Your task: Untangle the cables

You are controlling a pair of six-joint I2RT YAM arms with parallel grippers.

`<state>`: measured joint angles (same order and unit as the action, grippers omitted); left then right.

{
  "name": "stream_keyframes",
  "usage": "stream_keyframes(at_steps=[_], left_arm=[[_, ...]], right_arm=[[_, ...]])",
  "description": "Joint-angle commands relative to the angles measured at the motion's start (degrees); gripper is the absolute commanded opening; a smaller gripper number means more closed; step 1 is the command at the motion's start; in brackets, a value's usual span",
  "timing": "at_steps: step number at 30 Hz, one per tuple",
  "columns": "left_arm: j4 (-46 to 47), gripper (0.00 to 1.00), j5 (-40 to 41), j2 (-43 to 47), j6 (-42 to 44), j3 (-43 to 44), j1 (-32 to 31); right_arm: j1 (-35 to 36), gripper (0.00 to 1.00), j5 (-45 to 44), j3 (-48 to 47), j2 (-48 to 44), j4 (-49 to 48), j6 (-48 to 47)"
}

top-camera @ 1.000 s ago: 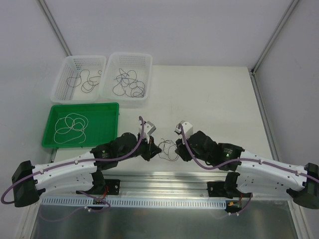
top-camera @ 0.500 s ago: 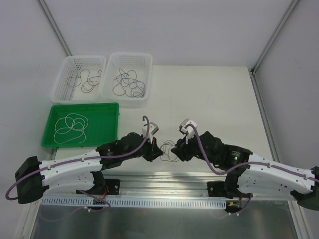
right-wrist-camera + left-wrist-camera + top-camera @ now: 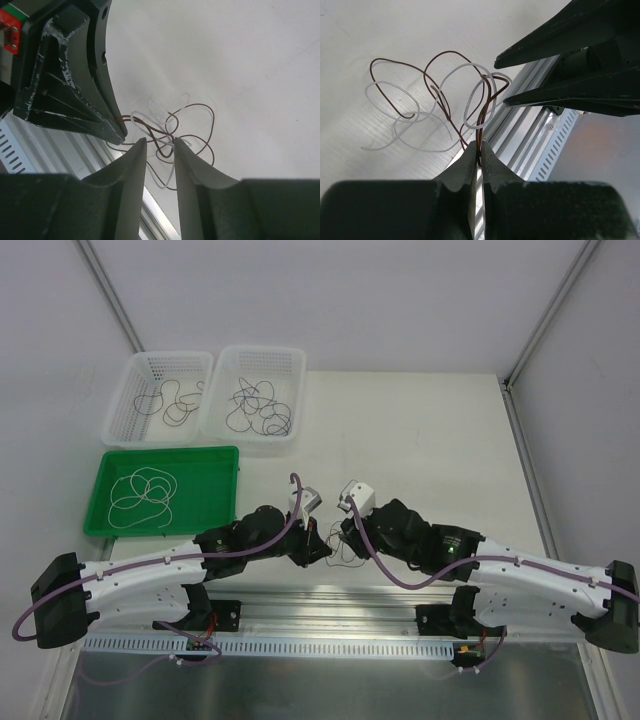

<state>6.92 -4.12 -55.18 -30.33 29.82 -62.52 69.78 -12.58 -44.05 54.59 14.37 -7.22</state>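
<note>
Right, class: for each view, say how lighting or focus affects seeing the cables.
Top external: evenly lit, but the tangle is tiny in frame. Left wrist: brown cable crisp, own fingers dark and soft. Right wrist: white cable nearly washes out against the bright table.

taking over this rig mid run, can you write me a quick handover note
Left claw: shut on the brown cable.
Right claw: open, tips straddling the same tangle, not clamped.
Where: brown cable and white cable looped through each other at the near edge of the table, between the two claws.
Done, it seems: one white strand lies in the green tray; dark strands lie in the left basket and right basket.
Left: pull brown and white apart, then probably put them away.
</note>
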Motion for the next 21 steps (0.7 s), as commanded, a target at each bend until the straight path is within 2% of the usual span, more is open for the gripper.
stream_keyframes(at_steps=[1, 8, 16, 21], left_arm=[[2.4, 0.0, -1.9, -0.3, 0.1, 1.6, 0.6], [2.4, 0.0, -1.7, 0.4, 0.4, 1.5, 0.6], [2.4, 0.0, -0.5, 1.2, 0.0, 1.1, 0.6], [2.4, 0.0, -0.5, 1.4, 0.0, 1.0, 0.6]], right_arm=[[-0.4, 0.31, 0.6, -3.3, 0.8, -0.9, -2.9], [-0.8, 0.19, 2.4, -3.3, 1.8, -0.7, -3.1], [-0.7, 0.17, 4.8, -1.7, 0.6, -0.7, -2.4], [-0.7, 0.03, 4.0, -1.5, -0.1, -0.7, -2.3]])
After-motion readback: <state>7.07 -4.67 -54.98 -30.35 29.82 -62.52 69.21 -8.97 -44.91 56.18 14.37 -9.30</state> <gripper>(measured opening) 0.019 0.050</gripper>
